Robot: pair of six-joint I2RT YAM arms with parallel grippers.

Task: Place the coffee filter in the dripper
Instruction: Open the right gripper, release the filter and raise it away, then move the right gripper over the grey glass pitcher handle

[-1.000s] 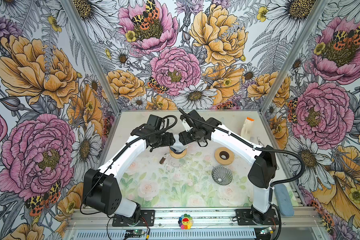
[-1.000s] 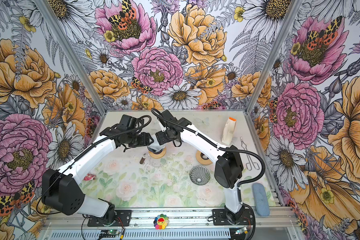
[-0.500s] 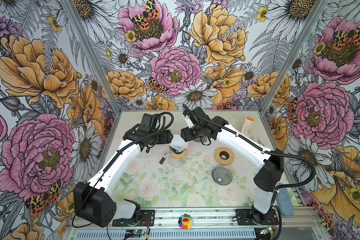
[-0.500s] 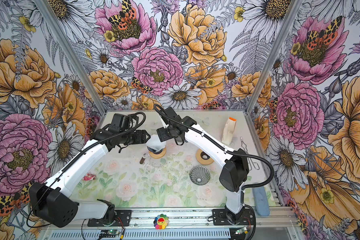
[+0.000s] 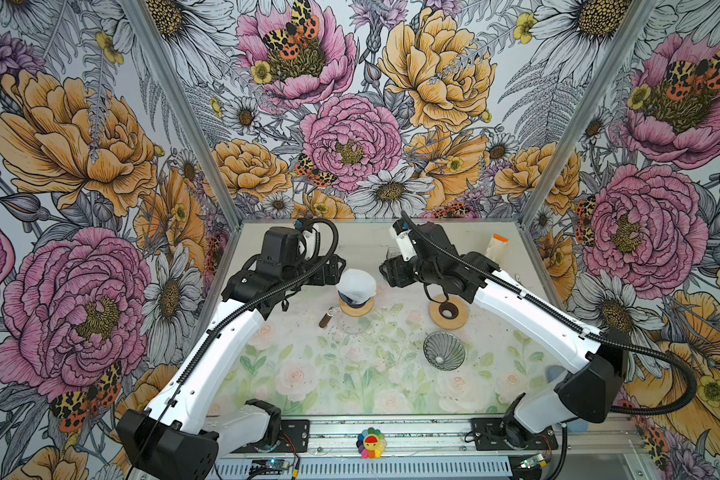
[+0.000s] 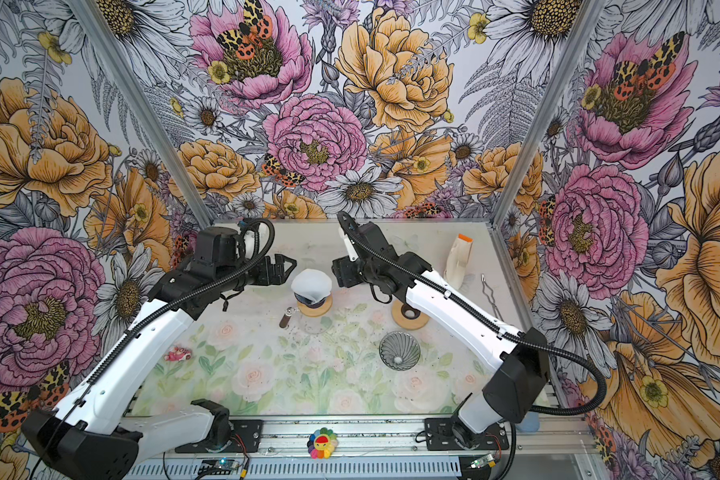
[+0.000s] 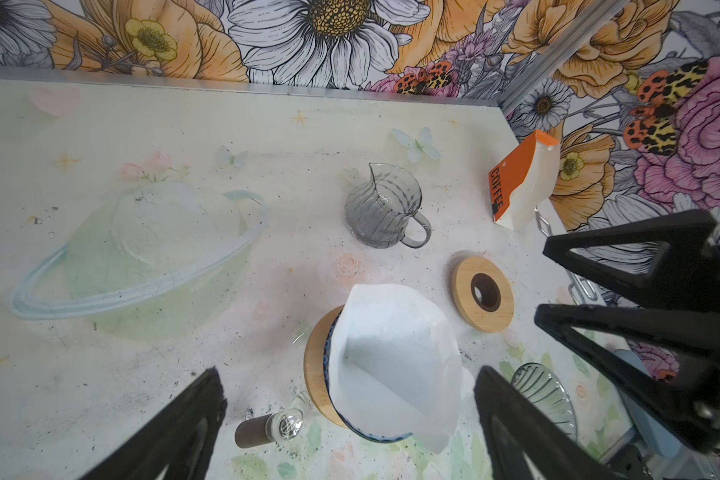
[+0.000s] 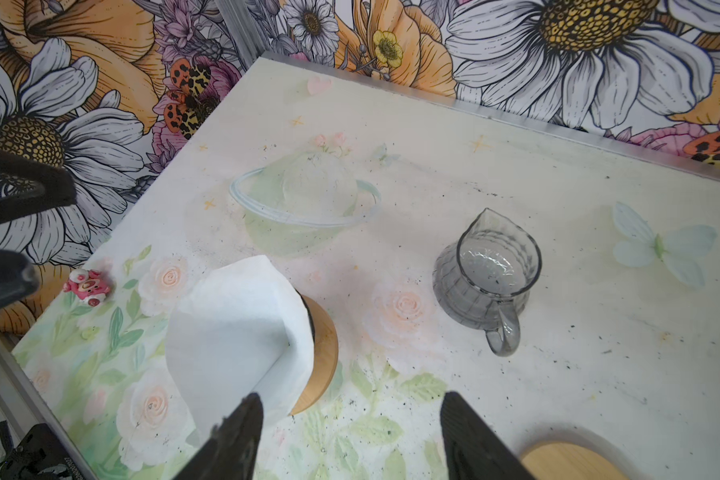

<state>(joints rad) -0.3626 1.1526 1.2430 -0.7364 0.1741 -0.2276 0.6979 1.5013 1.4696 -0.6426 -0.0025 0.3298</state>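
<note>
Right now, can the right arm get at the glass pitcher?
Probably yes. The right tool stands open and the glass pitcher sits just ahead of it, only table between; the coffee filter is off to one side.

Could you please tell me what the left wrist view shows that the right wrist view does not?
Only the left wrist view shows the coffee bag with its orange top and the grey ribbed glass dripper, which has no filter in it. Only the right wrist view shows the pink toy figure. Both show the white coffee filter sitting in the wood-collared dripper, with the grey glass pitcher standing apart from it.
</note>
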